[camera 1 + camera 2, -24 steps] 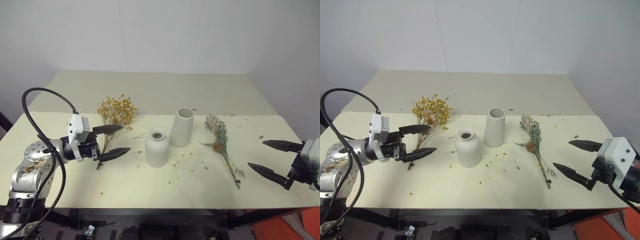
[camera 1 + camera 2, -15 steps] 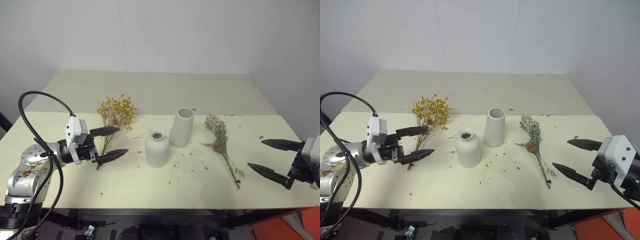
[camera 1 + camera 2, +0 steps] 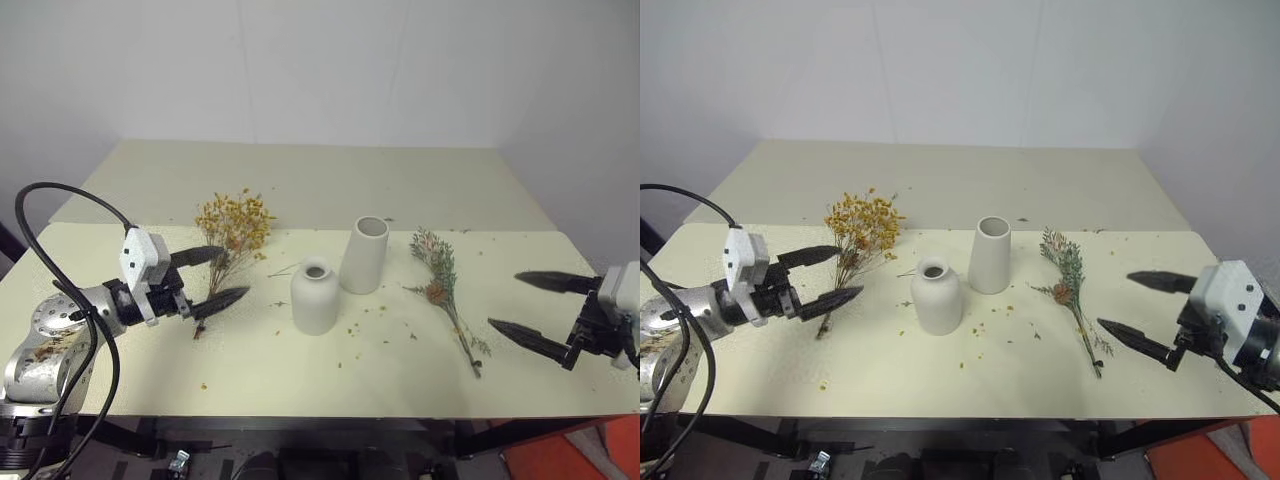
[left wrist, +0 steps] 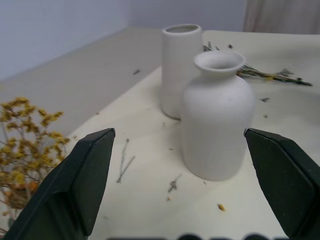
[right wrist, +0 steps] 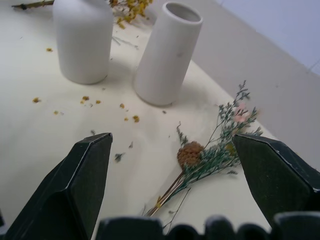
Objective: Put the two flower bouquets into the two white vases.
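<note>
My left pincer (image 3: pixel 215 277) gapes over the bushy yellow dried bouquet (image 3: pixel 231 229) near the tabletop's (image 3: pixel 300 375) left edge; I should clamp its thin stems low, beside the white vases (image 3: pixel 338 275).

vases (image 3: pixel 316 298): matte white, smooth | table (image 3: pixel 400 190): matte cream | bouquets (image 3: pixel 232 222): dry, brittle | jaws: black plastic
</note>
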Controlling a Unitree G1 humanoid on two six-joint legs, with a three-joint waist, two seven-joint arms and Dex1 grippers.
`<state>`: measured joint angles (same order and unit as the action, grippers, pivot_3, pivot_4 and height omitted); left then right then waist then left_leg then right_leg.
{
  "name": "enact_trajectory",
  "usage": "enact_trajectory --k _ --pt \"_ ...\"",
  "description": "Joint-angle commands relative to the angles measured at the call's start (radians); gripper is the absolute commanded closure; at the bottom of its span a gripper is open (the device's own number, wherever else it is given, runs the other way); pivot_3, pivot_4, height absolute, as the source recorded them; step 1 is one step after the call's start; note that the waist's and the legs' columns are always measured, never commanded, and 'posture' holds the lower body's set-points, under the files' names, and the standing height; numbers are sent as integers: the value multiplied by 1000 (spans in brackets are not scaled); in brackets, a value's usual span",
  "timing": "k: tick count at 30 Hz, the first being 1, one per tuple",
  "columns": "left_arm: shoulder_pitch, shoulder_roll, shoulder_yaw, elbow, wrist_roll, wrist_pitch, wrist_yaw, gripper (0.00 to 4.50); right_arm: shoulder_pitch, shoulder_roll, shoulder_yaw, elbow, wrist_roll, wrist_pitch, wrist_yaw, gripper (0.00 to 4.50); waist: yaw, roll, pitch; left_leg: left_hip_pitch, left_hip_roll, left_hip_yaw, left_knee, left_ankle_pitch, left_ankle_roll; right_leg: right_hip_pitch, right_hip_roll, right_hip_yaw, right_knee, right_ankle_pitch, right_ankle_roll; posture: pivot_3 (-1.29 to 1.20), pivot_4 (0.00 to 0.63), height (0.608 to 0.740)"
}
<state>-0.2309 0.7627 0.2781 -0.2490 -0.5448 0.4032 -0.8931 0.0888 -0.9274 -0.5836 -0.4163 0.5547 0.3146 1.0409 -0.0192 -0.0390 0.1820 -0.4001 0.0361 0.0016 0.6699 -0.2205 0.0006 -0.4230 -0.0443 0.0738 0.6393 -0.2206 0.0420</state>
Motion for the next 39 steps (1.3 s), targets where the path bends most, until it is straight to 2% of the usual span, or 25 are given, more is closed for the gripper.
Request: enact_trajectory --k 1,5,9,11,14,17,25,31,39 --pt "-64 -3 8 -118 167 62 278 0 -124 -74 28 -87 14 77 -98 13 -3 0 0 0 0 0 0 0 0 0 0 0 0 0 0 0 150 740" --pt "-161 8 -21 -169 192 281 420 0 -269 -121 101 -130 64 162 -148 13 2 -1 0 1 0 -1 0 0 0 1 1 -1 1 1 1 0 150 740" --pt "-338 75 -132 -107 153 726 438 0 -415 -148 247 -178 86 229 -170 13 3 -1 0 0 0 -1 0 0 0 -1 1 -1 0 0 0 0 150 740" --pt "-417 58 -153 -88 145 896 468 0 -476 -167 335 -187 43 252 -176 13 1 -1 0 -1 -1 -1 0 0 0 -1 1 -1 0 0 1 0 150 740" --pt "-470 44 -173 -111 130 1017 475 0 -534 -167 421 -170 2 260 -171 13 0 -1 0 -3 -1 -2 0 0 0 -2 0 -1 -2 0 1 0 150 740" --pt "-541 20 -180 -59 117 1169 478 0 -580 -167 479 -149 -11 276 -150 13 0 -1 0 -6 -1 -2 -2 0 0 -4 1 -2 -6 1 1 0 150 740" --pt "-627 -47 -248 162 196 1211 600 0 -652 -171 547 -130 -20 334 -111 13 3 -1 0 -7 -1 -2 -2 0 0 -4 0 -2 -7 1 0 0 150 740" --pt "-640 -71 -301 241 233 1191 624 0 -618 -178 523 -153 -30 353 -114 13 4 -1 0 -7 -1 -3 -2 0 0 -4 0 -2 -7 4 -4 0 150 740" --pt "-697 -118 -350 421 265 1064 593 0 -575 -181 474 -199 -16 398 -137 13 5 -1 0 -7 -2 -3 -2 0 0 -4 0 -2 -7 6 -6 0 150 740"
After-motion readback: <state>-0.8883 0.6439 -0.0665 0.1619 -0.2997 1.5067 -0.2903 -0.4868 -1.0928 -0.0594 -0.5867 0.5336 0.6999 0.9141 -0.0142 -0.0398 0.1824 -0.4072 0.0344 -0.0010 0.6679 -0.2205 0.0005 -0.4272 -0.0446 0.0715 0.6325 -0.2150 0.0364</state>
